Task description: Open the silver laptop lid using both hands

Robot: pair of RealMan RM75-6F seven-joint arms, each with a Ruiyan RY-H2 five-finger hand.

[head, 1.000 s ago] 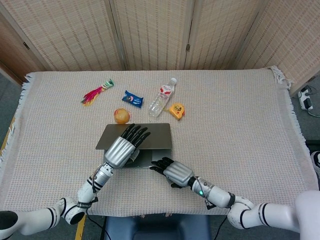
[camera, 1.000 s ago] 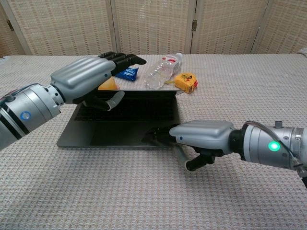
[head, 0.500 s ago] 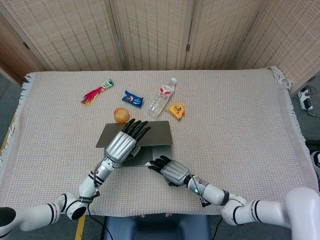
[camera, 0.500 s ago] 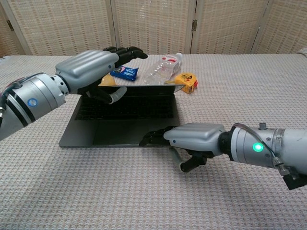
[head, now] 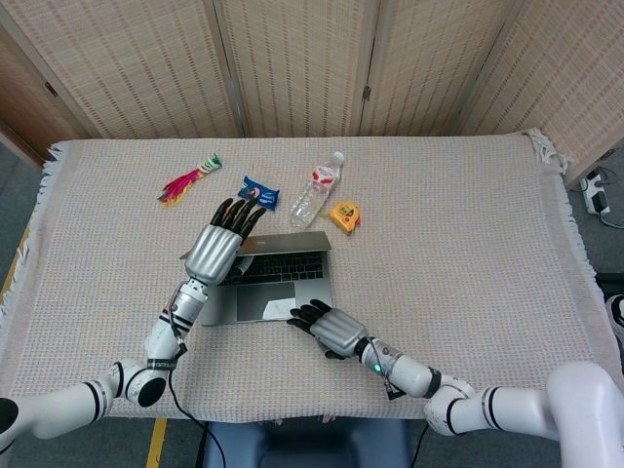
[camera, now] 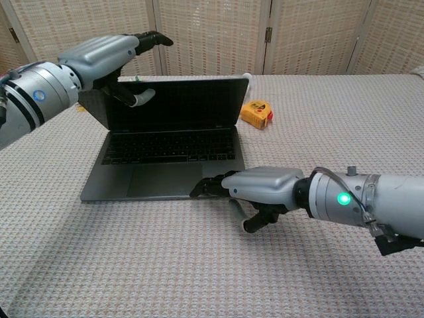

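Note:
The silver laptop (head: pixel 278 285) stands open in front of me, keyboard (camera: pixel 169 147) showing and dark screen (camera: pixel 189 103) nearly upright. My left hand (head: pixel 216 250) pushes back the lid's top left corner, fingers over the top edge (camera: pixel 109 54) and thumb on the screen side. My right hand (head: pixel 333 330) lies low by the front right corner of the base. Its fingertips (camera: pixel 211 188) press flat on the palm rest while the thumb hangs beside the base.
Behind the laptop lie a clear water bottle (head: pixel 318 189), a yellow tape measure (camera: pixel 255 114), a blue snack packet (head: pixel 258 192) and a bright feathered toy (head: pixel 190 178). A woven cloth (head: pixel 468 244) covers the table, and folding screens stand at the back.
My left hand has swung the lid up and back from barely ajar to nearly upright. The right hand has stayed pressed on the front of the base.

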